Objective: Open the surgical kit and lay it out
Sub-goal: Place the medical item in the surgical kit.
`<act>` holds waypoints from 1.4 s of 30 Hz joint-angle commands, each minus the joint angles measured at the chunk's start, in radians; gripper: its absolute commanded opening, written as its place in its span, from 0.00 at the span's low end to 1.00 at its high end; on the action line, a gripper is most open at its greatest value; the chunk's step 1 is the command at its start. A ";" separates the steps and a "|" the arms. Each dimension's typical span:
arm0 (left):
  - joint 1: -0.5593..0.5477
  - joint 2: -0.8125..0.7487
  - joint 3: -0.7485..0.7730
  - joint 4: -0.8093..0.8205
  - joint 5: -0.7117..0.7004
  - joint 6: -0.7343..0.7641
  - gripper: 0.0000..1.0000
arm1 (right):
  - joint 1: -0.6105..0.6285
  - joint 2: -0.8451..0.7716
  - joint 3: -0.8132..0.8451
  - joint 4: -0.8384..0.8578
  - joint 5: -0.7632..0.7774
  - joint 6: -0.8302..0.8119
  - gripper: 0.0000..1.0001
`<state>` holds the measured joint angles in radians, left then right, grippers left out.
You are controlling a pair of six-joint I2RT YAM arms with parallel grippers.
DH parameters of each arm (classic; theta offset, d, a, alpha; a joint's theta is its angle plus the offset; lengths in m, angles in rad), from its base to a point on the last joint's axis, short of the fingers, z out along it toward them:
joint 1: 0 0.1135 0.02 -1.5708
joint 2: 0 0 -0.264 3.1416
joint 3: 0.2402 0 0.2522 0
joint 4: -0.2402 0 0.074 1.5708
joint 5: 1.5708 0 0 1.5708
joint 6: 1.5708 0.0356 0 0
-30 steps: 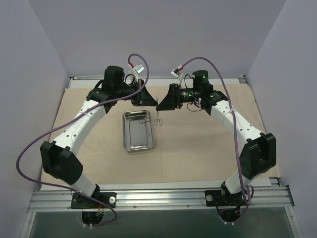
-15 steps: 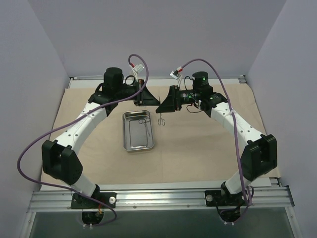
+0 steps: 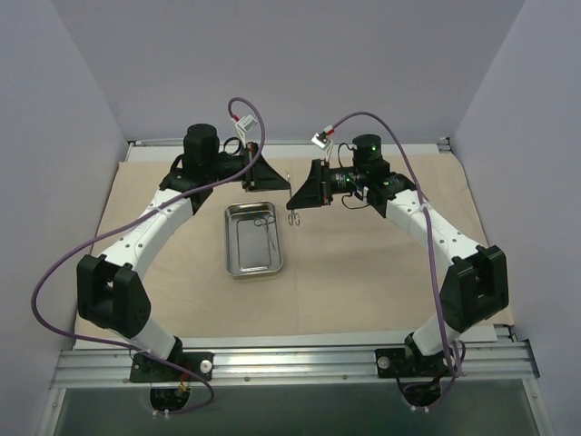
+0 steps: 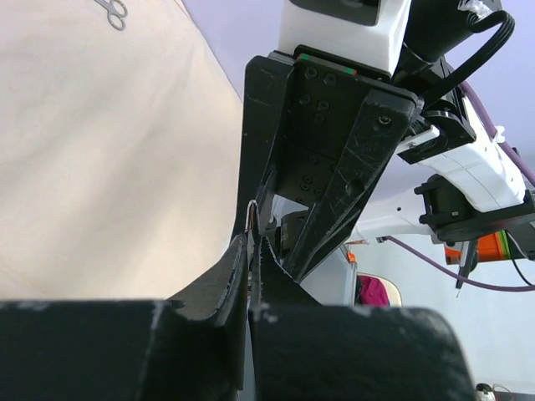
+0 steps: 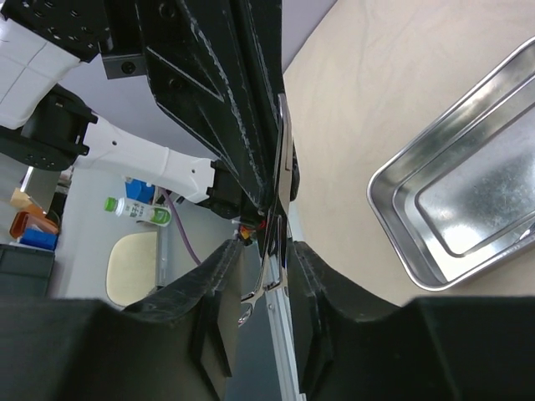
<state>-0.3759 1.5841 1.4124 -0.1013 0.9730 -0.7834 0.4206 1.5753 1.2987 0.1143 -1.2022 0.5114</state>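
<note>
The beige cloth wrap (image 3: 363, 263) lies spread flat over the table. The steel tray (image 3: 252, 239) sits on it left of centre with one ring-handled instrument (image 3: 263, 222) inside. My two grippers meet tip to tip above the cloth, behind the tray. A second thin instrument (image 3: 292, 209) hangs between them, ring handles down. My left gripper (image 3: 285, 184) is shut on its thin tip (image 4: 252, 213). My right gripper (image 3: 293, 197) has its fingers (image 5: 219, 267) on either side of the shanks (image 5: 280, 192), with a gap showing on one side.
The tray's corner shows in the right wrist view (image 5: 468, 167). Small ring handles (image 4: 113, 12) lie on the cloth at the top edge of the left wrist view. The aluminium rail (image 3: 290, 363) runs along the near edge, and grey walls enclose the table.
Both grippers have stayed together at the centre. The hanging instrument has risen slightly, and the left wrist has shifted a little to the left.
</note>
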 commanded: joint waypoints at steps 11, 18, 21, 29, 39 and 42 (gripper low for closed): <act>0.006 -0.015 0.002 0.075 0.049 -0.024 0.06 | 0.015 -0.031 -0.006 0.120 -0.033 0.076 0.00; 0.055 -0.003 0.039 -0.102 -0.029 0.074 0.52 | 0.012 -0.002 0.083 -0.121 0.084 -0.107 0.00; 0.103 -0.006 0.065 -0.306 -0.165 0.188 0.54 | 0.006 0.046 0.189 -0.381 0.272 -0.276 0.00; 0.135 0.010 0.063 -0.267 -0.024 0.284 0.62 | -0.003 0.123 0.323 -0.597 0.316 -0.384 0.00; 0.048 0.062 0.022 0.189 0.116 0.012 0.66 | 0.012 0.060 0.255 -0.527 0.135 -0.321 0.00; 0.011 0.074 0.034 0.178 0.101 0.015 0.66 | 0.015 0.054 0.243 -0.521 0.127 -0.315 0.00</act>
<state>-0.3367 1.6451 1.3937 0.0113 1.0527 -0.7555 0.4274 1.6859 1.5547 -0.4240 -1.0164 0.1844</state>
